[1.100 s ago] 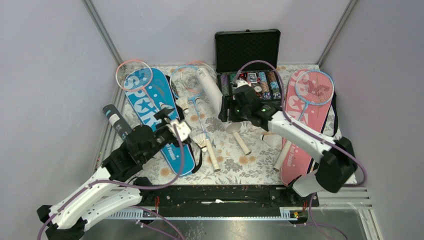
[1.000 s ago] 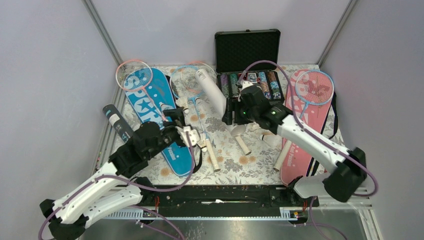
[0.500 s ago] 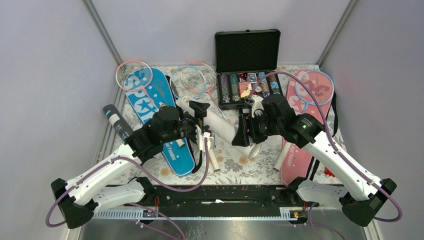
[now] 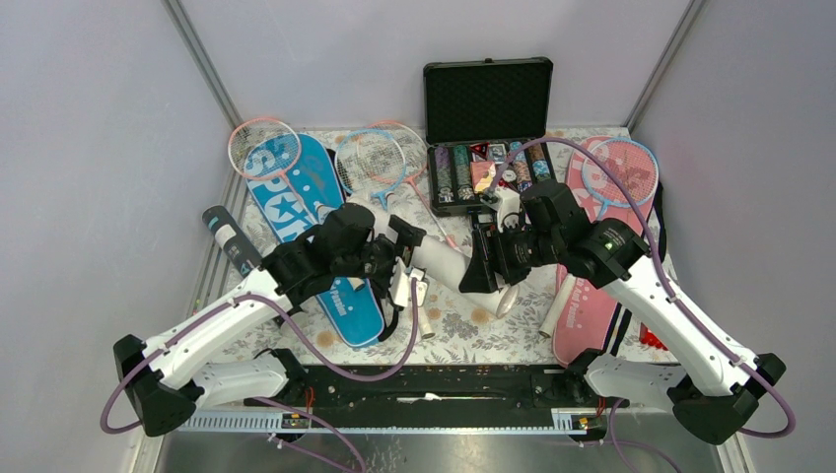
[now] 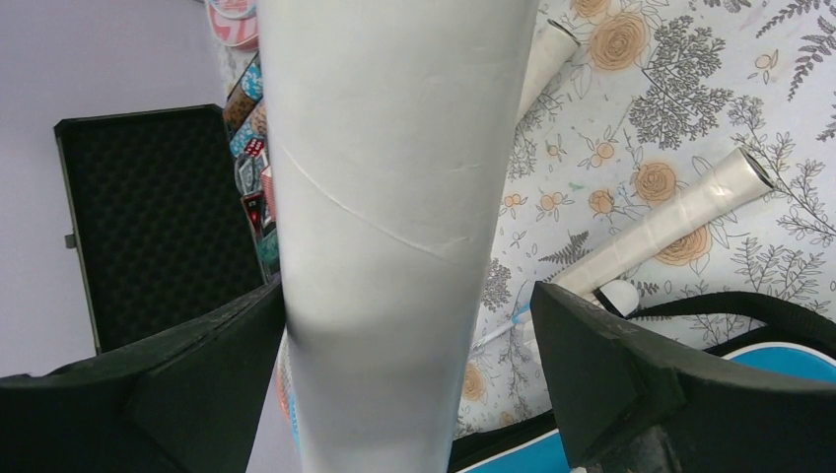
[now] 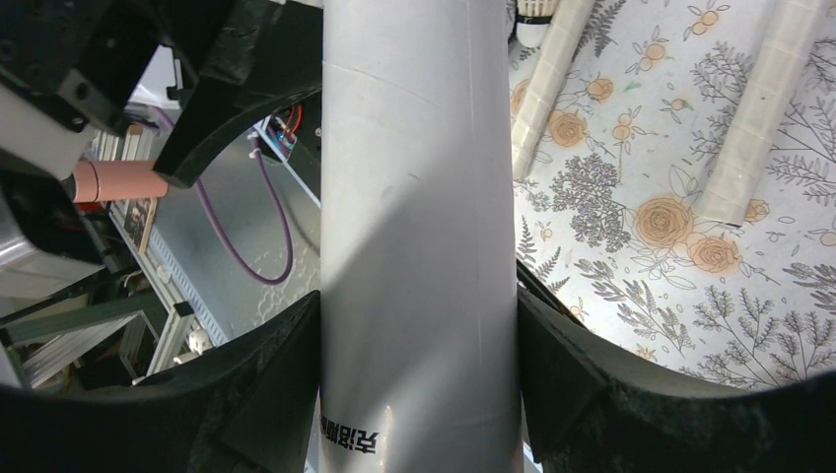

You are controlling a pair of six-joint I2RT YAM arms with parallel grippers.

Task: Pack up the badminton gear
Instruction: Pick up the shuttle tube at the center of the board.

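Observation:
A long white tube (image 4: 444, 261) is held off the floral cloth at the table's middle, between both arms. My right gripper (image 4: 490, 258) is shut on it; in the right wrist view both fingers press the tube (image 6: 419, 197). My left gripper (image 4: 406, 258) is open around the tube's other end; in the left wrist view the tube (image 5: 394, 197) touches one finger and a gap shows at the other finger (image 5: 592, 365). A blue SPORT cover (image 4: 296, 197) lies at the left and a pink cover (image 4: 592, 296) at the right. A dark tube (image 4: 229, 241) lies far left.
A pink racket (image 4: 263, 148) and a blue racket (image 4: 370, 163) lie at the back, another blue racket (image 4: 619, 172) on the pink cover. The open black chip case (image 4: 488, 108) stands at the back centre. White racket handles (image 5: 670, 222) lie on the cloth. A red block (image 4: 651, 338) sits at the right edge.

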